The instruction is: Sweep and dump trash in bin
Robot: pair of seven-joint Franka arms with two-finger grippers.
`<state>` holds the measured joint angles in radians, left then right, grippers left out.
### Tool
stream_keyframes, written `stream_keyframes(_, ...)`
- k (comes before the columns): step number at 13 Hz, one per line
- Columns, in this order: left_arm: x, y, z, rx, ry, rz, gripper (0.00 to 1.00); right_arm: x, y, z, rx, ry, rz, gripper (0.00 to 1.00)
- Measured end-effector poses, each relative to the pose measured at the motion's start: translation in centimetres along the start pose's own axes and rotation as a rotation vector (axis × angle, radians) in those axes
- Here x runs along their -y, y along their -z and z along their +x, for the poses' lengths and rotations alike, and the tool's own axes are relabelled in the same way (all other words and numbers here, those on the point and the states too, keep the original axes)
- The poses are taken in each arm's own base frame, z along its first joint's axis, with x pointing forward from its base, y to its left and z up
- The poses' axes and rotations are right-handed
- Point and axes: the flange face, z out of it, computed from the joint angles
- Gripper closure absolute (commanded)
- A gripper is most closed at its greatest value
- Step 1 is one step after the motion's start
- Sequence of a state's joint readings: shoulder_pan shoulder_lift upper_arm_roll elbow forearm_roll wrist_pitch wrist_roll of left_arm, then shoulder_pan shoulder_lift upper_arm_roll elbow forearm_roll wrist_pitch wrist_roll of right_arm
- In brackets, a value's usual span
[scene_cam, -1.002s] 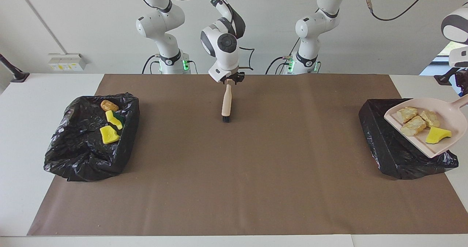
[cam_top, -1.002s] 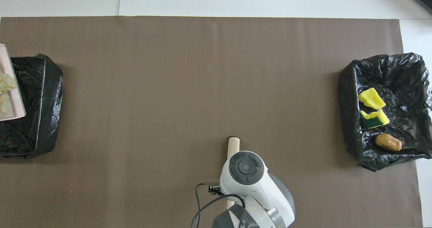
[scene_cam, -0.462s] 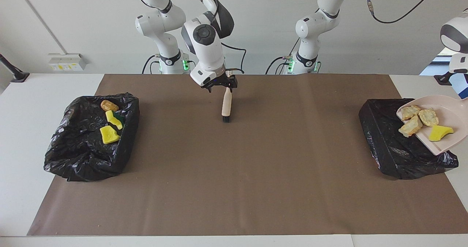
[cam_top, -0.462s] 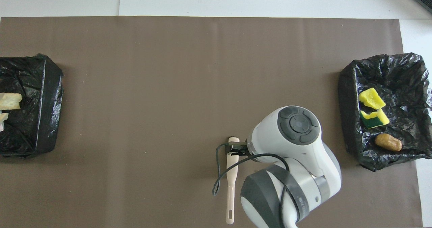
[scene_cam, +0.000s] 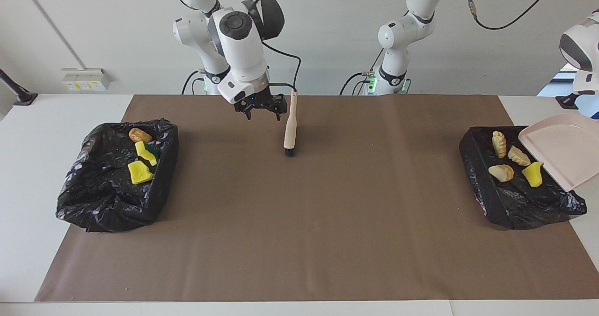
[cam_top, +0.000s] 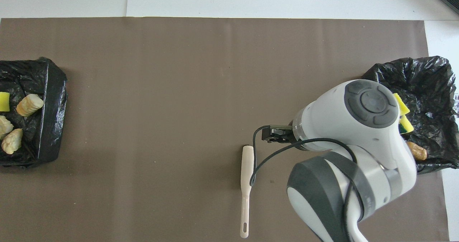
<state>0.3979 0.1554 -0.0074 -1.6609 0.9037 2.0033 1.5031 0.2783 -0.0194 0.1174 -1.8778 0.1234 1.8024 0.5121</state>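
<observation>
Count: two black bag-lined bins, one at each end of the worktop (scene_cam: 84, 269), both on the brown mat (scene_cam: 309, 222). Bin at the right arm's end (scene_cam: 112, 175) held three scraps: two yellow sponge bits (scene_cam: 140, 172) and one orange-brown lump (scene_cam: 140, 135). Bin at the left arm's end (scene_cam: 512, 199) held four: three tan foam chunks (scene_cam: 500, 172) and one yellow sponge bit (scene_cam: 533, 173). Seven scraps total, all in bins, none on the mat. One brush (scene_cam: 290, 128), one pink dustpan (scene_cam: 561, 150).

Right claw (scene_cam: 261, 109) hung over the mat just beside the brush handle, toward the right arm's end, fingers apart, nothing in it. Wrist pointed down, forearm angled up to the base. Brush lay flat on the mat, mid-worktop, close to the robots, bristles pointing away from them, not touched.

Left arm reached out over its end of the worktop. Dustpan was tilted steeply above that bin, empty, its lower edge over the bin's outer rim.

Hidden: left claw was cut off at the facing view's edge and out of the overhead view; it was closed, and what it gripped couldn't be seen. Dustpan handle cut off too. In the overhead view the right arm's wrist covered part of the sponge bits (cam_top: 403, 117) and the lump (cam_top: 417, 151), and that bin (cam_top: 430, 91) was half masked.
</observation>
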Motion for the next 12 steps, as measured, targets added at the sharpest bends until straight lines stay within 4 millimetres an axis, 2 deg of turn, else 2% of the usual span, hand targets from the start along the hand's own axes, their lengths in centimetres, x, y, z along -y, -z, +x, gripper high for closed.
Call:
stream_keyframes(2,0.2,1.1,-0.1,0.061,-0.018,0.013,1.0,-1.5,3.5,0.9,-0.017,-0.029,0.013,0.0)
stream_keyframes(5,-0.2,2.9,-1.7,0.1,-0.001,0.008,1.0,-4.3,7.6,1.5,-0.059,-0.081,0.036,0.0)
stream_keyframes(7,-0.5,5.6,-1.6,0.086,0.011,0.007,1.0,-6.8,9.9,1.5,-0.071,-0.118,0.041,0.0)
stream_keyframes(10,-0.7,9.6,1.8,-0.061,0.025,-0.018,1.0,-10.0,11.9,1.9,-0.068,-0.125,0.039,0.0)
stream_keyframes(12,-0.9,11.4,4.6,-0.142,0.059,-0.06,1.0,-13.1,13.0,2.5,-0.068,-0.113,0.037,0.0)
